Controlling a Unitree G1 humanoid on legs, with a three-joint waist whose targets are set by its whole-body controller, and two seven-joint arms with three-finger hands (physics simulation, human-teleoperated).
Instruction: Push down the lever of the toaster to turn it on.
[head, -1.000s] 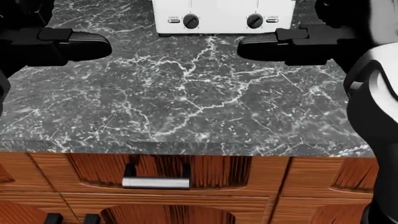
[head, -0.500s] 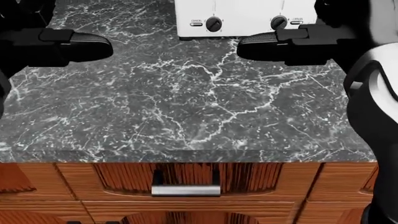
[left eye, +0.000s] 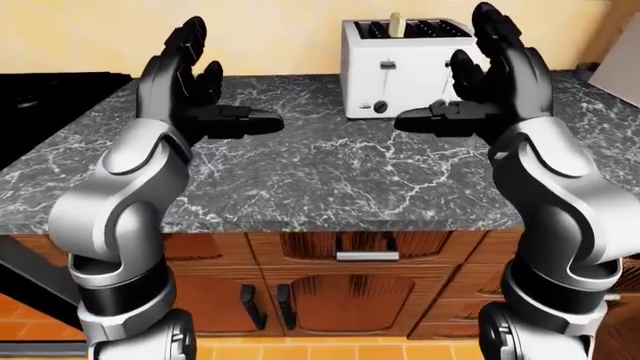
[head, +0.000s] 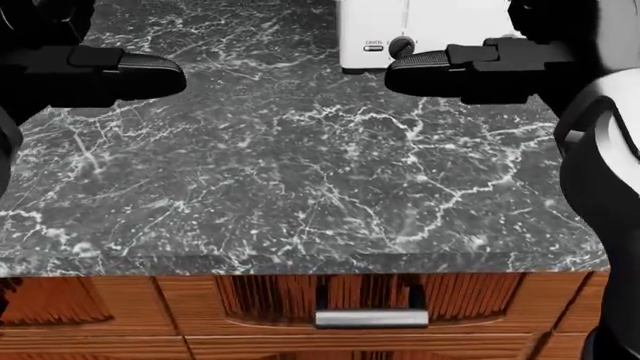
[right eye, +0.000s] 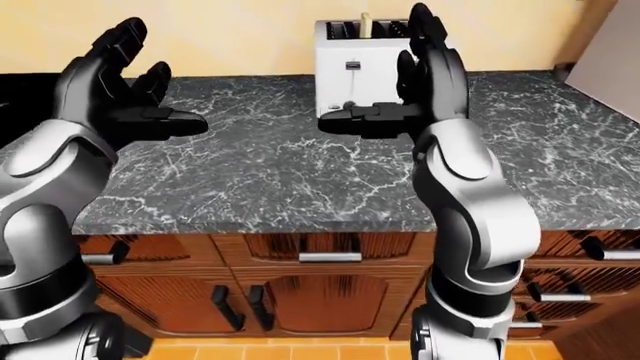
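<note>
A white toaster (left eye: 400, 71) stands at the top of the dark marble counter (left eye: 330, 169) against the yellow wall, with a slice of bread (left eye: 397, 24) in one slot. Its lever (left eye: 388, 66) sits high on the side that faces me, above a dark knob (left eye: 380, 107). My right hand (left eye: 450, 75) is open, fingers pointing up, raised just before the toaster's right half and hiding it. My left hand (left eye: 222, 86) is open, raised over the counter well left of the toaster. The head view shows only the toaster's lower edge (head: 400, 34) between the thumbs.
A black stove (left eye: 45, 97) adjoins the counter on the left. Wooden cabinets and a drawer with a metal handle (head: 370, 319) lie under the counter's near edge. A pale panel (left eye: 622, 64) stands at the far right.
The whole head view has shifted: the toaster and drawer handle have slid to the right and the counter edge lower, so the camera moved. Both hands keep their pose in the view.
</note>
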